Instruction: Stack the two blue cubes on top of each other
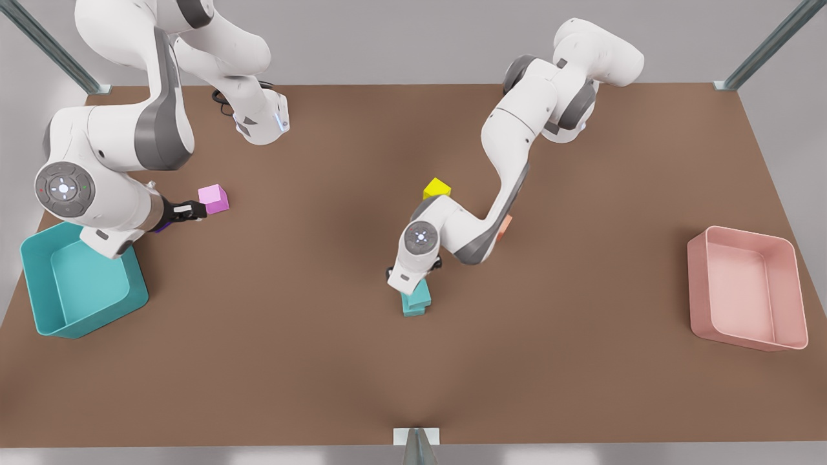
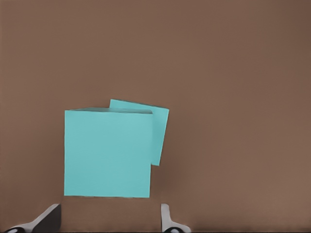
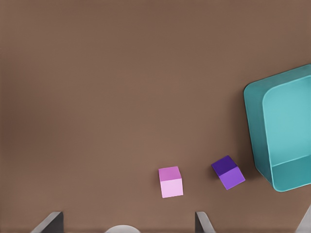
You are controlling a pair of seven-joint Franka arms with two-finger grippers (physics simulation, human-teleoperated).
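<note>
Two blue cubes (image 1: 417,300), stacked. One each of pink cube (image 1: 214,198), purple cube (image 3: 228,172), yellow cube (image 1: 437,188), orange cube (image 1: 504,227). Two bins: teal bin (image 1: 39,310), pink bin (image 1: 791,284). Two arms.

My work surface is a plain brown table (image 1: 310,361) — matte, evenly lit, with soft shadows near its middle. Behind its far edge stands a pale grey wall (image 1: 400,39), and grey metal struts (image 1: 765,48) rise at the far corners — another at the near edge.
</note>
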